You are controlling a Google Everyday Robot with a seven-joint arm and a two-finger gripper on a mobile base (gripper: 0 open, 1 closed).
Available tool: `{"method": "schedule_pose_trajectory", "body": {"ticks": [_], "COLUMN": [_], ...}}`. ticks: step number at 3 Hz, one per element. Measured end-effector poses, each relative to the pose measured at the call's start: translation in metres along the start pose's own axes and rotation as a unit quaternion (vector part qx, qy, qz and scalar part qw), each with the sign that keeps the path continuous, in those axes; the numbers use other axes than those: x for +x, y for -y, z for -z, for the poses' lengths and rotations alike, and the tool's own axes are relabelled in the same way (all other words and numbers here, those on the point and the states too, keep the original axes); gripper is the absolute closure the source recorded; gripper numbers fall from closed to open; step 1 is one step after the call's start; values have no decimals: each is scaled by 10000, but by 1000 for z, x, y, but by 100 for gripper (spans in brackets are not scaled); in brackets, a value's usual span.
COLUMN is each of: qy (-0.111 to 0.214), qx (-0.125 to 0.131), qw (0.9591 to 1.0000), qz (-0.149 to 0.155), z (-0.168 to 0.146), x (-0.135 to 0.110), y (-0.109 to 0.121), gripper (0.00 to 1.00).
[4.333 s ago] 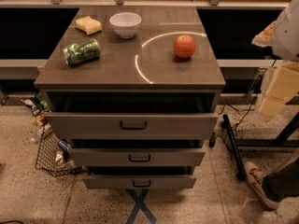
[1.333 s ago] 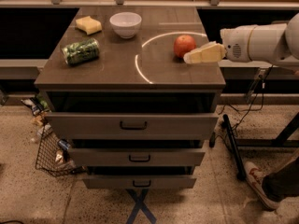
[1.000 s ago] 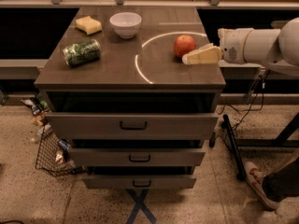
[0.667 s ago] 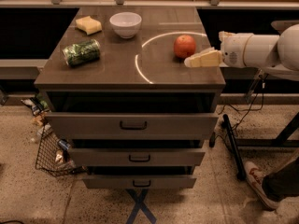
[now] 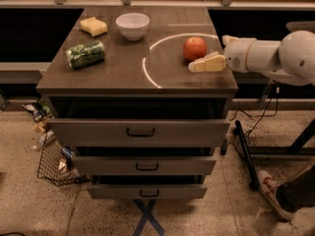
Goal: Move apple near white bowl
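In the camera view, my gripper point(image 5: 196, 66) hovers over the right side of the cabinet top point(image 5: 123, 75), just to the near right of the apple point(image 5: 195, 48). Its tip points left and looks beside the fruit, not around it. It is spread open. The apple rests inside the white arc point(image 5: 145, 68) marked on the top, well apart from the white bowl point(image 5: 132, 25), which stands toward the far edge, left of centre. I judge the step in hand to be the approach for the grasp. To do it well I should line up with the apple's middle before closing, because a round, glossy fruit will likely roll if I nudge it off-centre. I should take it across its widest part and lift it clear of the surface. The bare patch on the near right of the bowl looks like the natural place to set it down, close but not knocking the bowl. The yellow sponge point(image 5: 94, 26), left of the bowl, and the green can point(image 5: 85, 53), lying on its side at the near left, sit off that path.
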State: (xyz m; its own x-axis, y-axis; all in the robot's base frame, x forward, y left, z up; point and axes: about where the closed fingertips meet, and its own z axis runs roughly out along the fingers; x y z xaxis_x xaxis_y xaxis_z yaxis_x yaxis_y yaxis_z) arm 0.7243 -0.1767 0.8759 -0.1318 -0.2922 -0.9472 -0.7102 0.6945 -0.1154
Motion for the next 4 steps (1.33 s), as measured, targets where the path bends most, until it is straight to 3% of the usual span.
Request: {"method": "schedule_pose_trajectory", "body": {"ticks": [2, 4], "qy": [111, 96], "qx": [-239, -399], "qw": [9997, 9991], "qz": [-5, -79], "z": [-46, -79], "x": [0, 4], "y": [1, -4], "gripper": [3, 52]}}
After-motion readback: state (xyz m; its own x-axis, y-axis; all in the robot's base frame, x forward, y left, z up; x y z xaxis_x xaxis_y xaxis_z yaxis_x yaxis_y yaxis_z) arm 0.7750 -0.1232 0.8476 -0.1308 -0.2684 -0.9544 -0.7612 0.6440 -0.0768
